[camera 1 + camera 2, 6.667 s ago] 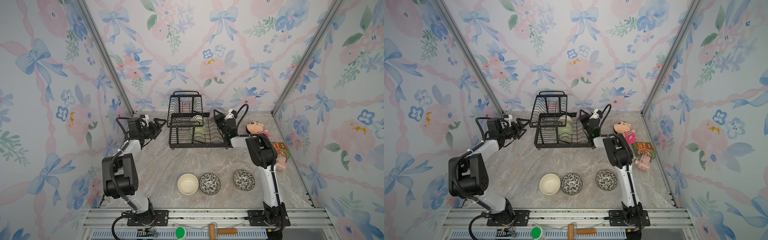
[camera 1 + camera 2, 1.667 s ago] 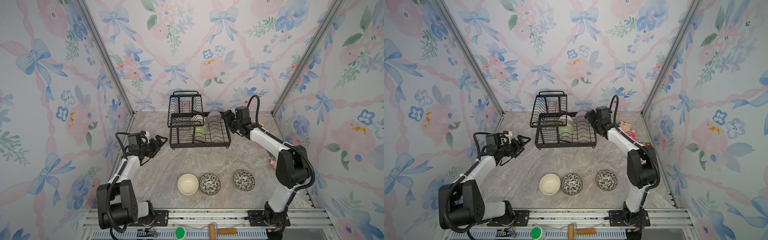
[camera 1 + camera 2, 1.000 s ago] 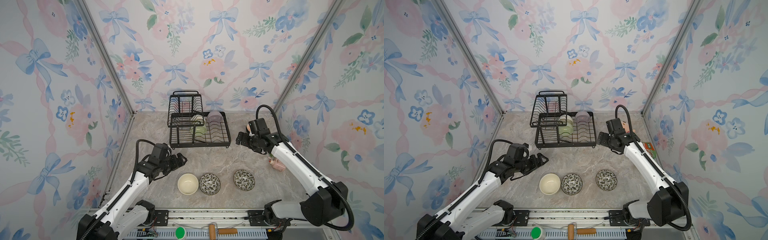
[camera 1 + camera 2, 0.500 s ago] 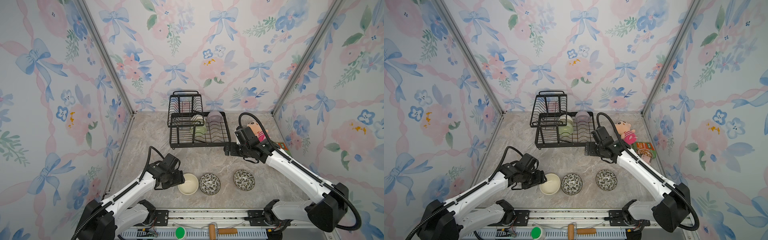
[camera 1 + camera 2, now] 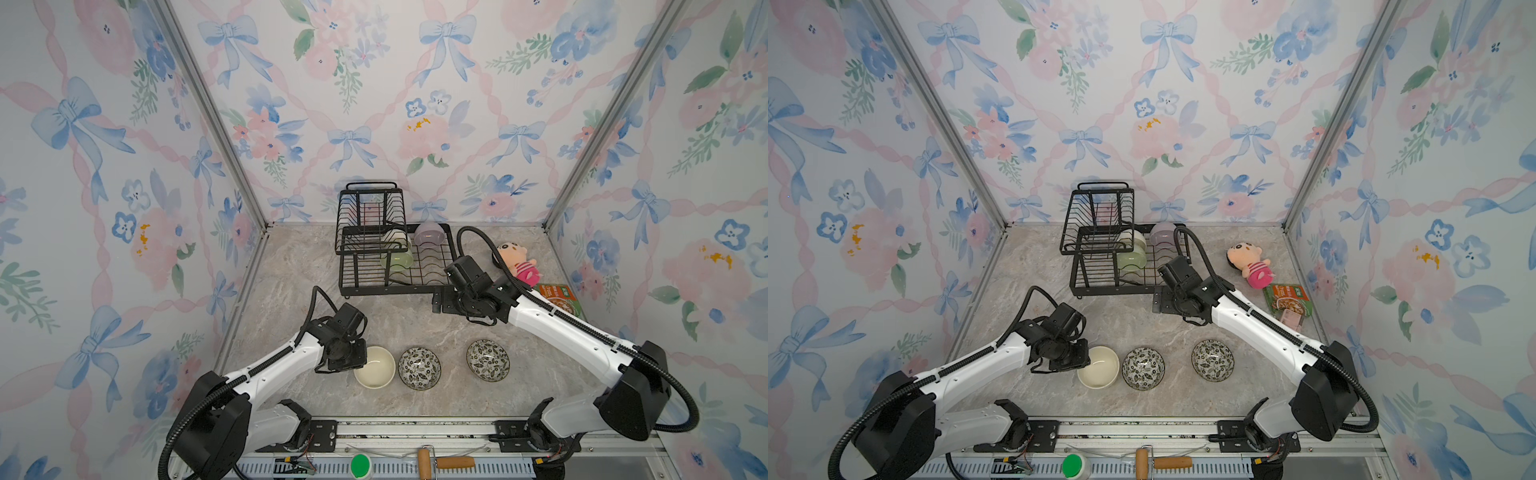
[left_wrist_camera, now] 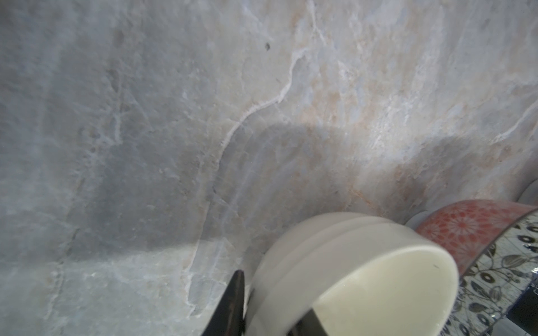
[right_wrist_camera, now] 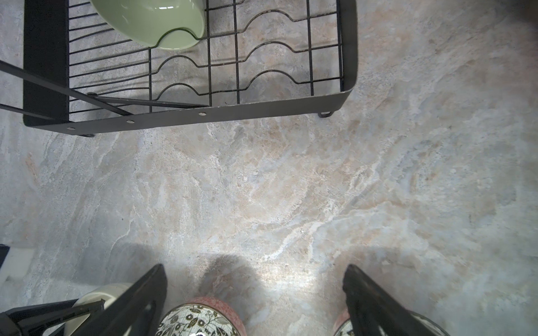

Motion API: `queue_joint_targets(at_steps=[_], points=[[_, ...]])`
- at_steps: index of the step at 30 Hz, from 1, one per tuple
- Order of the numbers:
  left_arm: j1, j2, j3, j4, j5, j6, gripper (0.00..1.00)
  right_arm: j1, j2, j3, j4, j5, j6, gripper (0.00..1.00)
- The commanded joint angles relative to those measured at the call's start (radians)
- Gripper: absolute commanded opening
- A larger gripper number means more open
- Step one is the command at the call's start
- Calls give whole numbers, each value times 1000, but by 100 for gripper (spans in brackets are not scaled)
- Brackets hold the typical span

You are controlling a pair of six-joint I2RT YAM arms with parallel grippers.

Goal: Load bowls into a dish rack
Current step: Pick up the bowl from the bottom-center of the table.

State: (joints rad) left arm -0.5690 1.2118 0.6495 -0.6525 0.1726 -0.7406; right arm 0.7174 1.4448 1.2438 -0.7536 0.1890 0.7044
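The left gripper (image 5: 360,360), earlier beside the dish rack (image 5: 353,286), now pinches the rim of the cream bowl (image 5: 376,370). The right gripper (image 5: 442,301) is out of the rack, jaws wide, and a lavender bowl (image 5: 429,239) now stands inside.

A marble-patterned worktop (image 5: 407,328) is seen in both top views. Toward the back, a black wire dish rack (image 5: 386,289) is stood on it. Near the front edge, a cream bowl (image 5: 375,368), a middle leaf-patterned bowl (image 5: 419,368) and an outer leaf-patterned bowl (image 5: 488,360) are set in a row. Along the right side, a plush doll (image 5: 516,259), a green packet (image 5: 557,293) and a small pink item (image 5: 1291,319) are laid.
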Motion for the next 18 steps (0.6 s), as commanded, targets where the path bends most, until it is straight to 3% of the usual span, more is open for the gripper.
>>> queue_joint_targets(at_steps=[1, 3, 8, 13, 18], points=[[4, 18, 31, 19, 11, 35, 18, 6, 11, 21, -39, 37, 48, 96], [15, 22, 44, 23, 18, 49, 9, 2, 17, 32, -41, 44, 65, 96], [79, 35, 102, 28, 32, 83, 0, -21, 48, 67, -33, 33, 137, 96], [104, 49, 159, 55, 9, 74, 0, -64, 76, 74, 0, -56, 250, 96], [54, 45, 198, 133, -97, -59, 0, -174, 63, 36, 50, -231, 394, 96]])
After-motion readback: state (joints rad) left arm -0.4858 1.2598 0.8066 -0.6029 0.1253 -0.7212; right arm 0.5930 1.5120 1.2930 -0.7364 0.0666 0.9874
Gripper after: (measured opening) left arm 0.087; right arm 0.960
